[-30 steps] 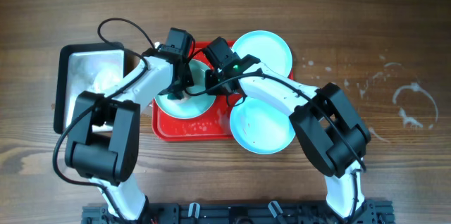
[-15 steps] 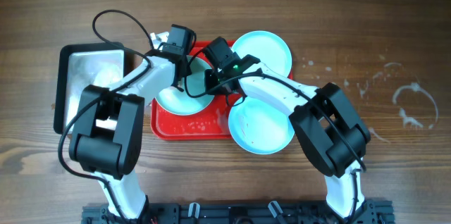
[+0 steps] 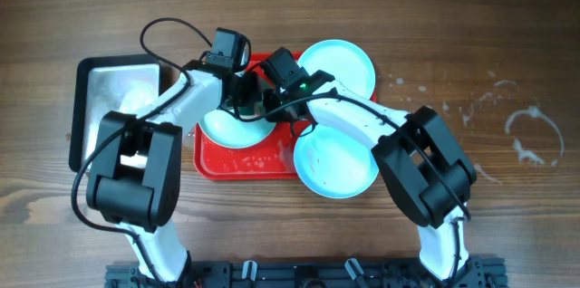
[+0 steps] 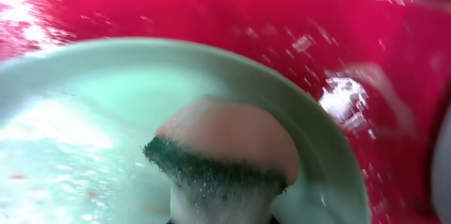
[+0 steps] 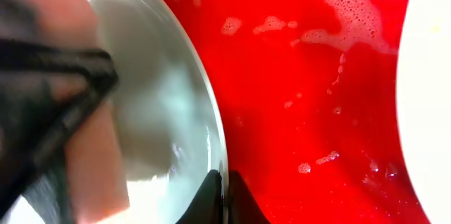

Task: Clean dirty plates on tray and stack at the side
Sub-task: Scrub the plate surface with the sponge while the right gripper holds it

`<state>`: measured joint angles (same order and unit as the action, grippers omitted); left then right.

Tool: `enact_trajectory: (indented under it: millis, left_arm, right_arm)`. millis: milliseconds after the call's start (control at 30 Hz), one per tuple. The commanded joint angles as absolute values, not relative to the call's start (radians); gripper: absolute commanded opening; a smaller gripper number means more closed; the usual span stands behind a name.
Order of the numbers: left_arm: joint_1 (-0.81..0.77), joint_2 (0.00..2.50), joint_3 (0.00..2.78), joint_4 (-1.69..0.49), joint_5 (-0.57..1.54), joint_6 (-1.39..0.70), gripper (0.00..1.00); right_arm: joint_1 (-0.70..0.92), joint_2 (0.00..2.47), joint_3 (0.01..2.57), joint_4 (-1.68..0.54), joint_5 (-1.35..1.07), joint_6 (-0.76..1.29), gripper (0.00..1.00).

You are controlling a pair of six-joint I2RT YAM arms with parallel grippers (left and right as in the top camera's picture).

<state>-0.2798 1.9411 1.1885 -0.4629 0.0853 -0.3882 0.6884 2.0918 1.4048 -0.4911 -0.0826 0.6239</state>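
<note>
You're scrubbing the round pale-blue plate (image 3: 222,129) w/ L end effector (image 3: 243,100) clamped on the peach-green sponge (image 4: 225,139), R end effector (image 5: 220,185) pinching its wet rim, so pushing hard risks it slipping loose.

The left gripper (image 3: 245,102), pinching a sponge (image 4: 222,146), and the right gripper (image 5: 222,190), pinching the rim of a plate (image 3: 222,129), are crowding the middle of the tray (image 3: 237,168). Two more plates (image 3: 349,62) (image 3: 340,166) are blocking its right edge, a metal pan (image 3: 113,80) its left. Bare table (image 3: 489,43) is lying open rightward.
</note>
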Motion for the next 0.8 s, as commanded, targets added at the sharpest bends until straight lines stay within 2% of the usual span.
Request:
enact_trajectory:
  millis: [0, 233, 467, 567, 700, 767]
  left_arm:
    - [-0.27, 1.979, 1.161, -0.429, -0.219, -0.567, 0.04]
    - [-0.271, 1.979, 1.161, -0.408, -0.378, -0.588, 0.04]
    - [-0.271, 1.979, 1.161, -0.705, -0.358, -0.588, 0.04]
    - [-0.271, 1.979, 1.161, -0.795, -0.142, -0.58, 0.04]
    - [-0.273, 1.979, 1.161, -0.76, 0.223, -0.493, 0.04]
    - [-0.281, 1.979, 1.161, -0.725, 0.291, -0.478, 0.04]
  right_arm:
    - [0.693, 2.119, 1.415, -0.494, -0.107, 0.601, 0.05]
    - [0.693, 2.119, 1.415, -0.492, -0.107, 0.601, 0.04]
    - [0.693, 2.119, 1.415, -0.489, -0.107, 0.601, 0.04]
    - [0.693, 2.119, 1.415, -0.489, -0.107, 0.601, 0.04]
    - [0.693, 2.119, 1.415, -0.49, -0.109, 0.601, 0.04]
    - [0.693, 2.119, 1.415, -0.49, -0.115, 0.601, 0.04]
